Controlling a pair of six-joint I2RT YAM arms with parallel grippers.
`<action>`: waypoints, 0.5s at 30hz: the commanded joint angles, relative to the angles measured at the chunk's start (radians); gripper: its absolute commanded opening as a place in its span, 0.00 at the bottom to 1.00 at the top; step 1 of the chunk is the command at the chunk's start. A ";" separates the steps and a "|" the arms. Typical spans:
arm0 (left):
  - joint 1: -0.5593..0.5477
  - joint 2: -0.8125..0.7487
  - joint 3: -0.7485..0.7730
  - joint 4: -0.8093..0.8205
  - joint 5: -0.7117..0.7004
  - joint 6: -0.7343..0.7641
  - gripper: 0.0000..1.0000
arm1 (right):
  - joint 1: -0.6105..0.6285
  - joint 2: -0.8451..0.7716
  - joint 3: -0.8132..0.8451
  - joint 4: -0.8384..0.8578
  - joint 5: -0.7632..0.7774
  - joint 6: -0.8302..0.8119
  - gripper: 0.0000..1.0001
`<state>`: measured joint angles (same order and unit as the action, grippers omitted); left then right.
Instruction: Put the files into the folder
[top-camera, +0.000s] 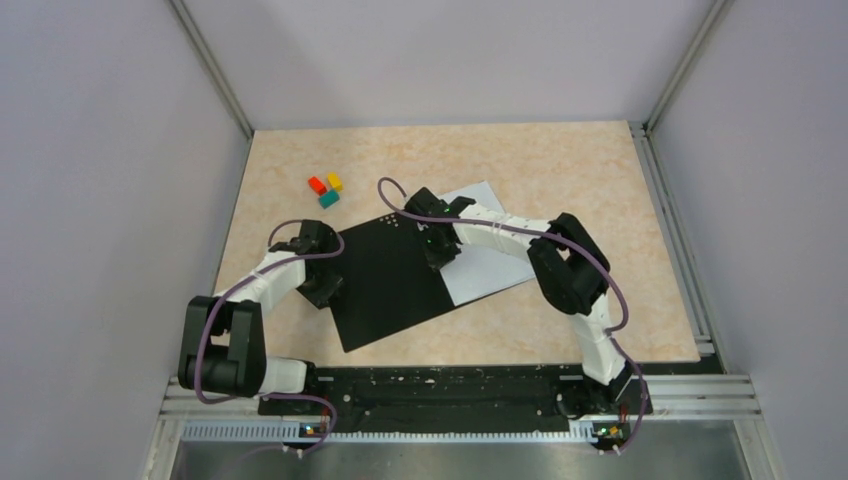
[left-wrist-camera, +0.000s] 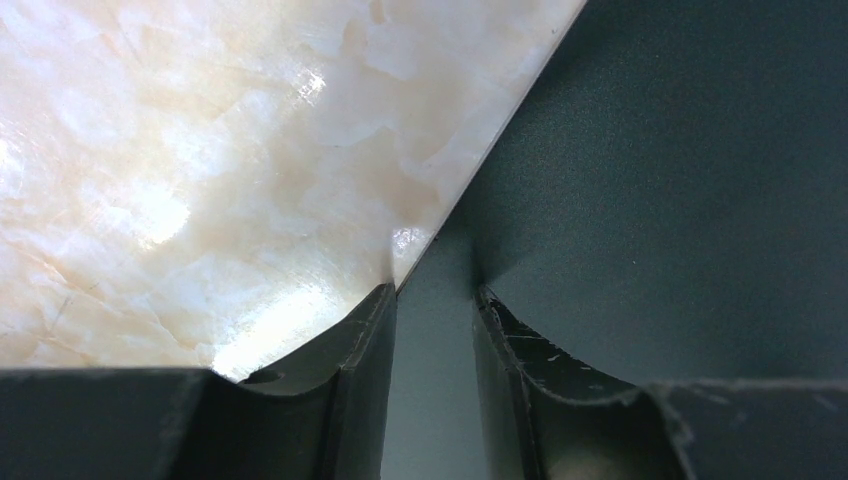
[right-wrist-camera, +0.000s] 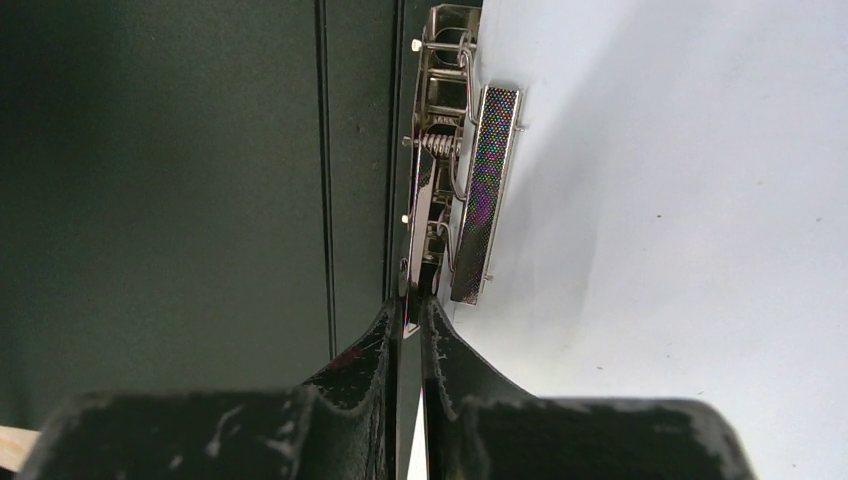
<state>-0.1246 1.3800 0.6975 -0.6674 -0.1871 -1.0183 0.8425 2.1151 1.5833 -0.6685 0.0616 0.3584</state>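
The marbled bench (top-camera: 560, 160) is carrying the folder (top-camera: 385, 285), which is lying open with its black inside facing up. The files (top-camera: 490, 280) are lying as white paper on the half just right of the right end effector (top-camera: 437, 250); I cannot tell whether there is one sheet or two. The left end effector (left-wrist-camera: 435, 295) is standing at the folder's left edge with its fingers parted, one over the bench and one over the black cover, clamping nothing. The right end effector is pinching, almost closed, the near end of the metal spine clip (right-wrist-camera: 485, 190). Three small blocks (top-camera: 328, 199) are sitting well beyond the left end effector, apart from the folder.
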 joint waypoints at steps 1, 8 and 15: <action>0.005 0.073 -0.051 0.129 0.013 -0.005 0.39 | 0.002 0.190 -0.020 -0.031 -0.101 -0.010 0.00; 0.003 0.076 -0.046 0.140 0.019 0.002 0.39 | 0.001 0.266 0.039 -0.095 -0.127 -0.025 0.00; 0.003 0.085 -0.038 0.150 0.022 0.006 0.39 | 0.001 0.305 0.078 -0.125 -0.143 -0.019 0.00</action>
<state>-0.1238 1.3872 0.7013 -0.6662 -0.1787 -1.0023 0.8219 2.2101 1.7252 -0.8169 -0.0093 0.3332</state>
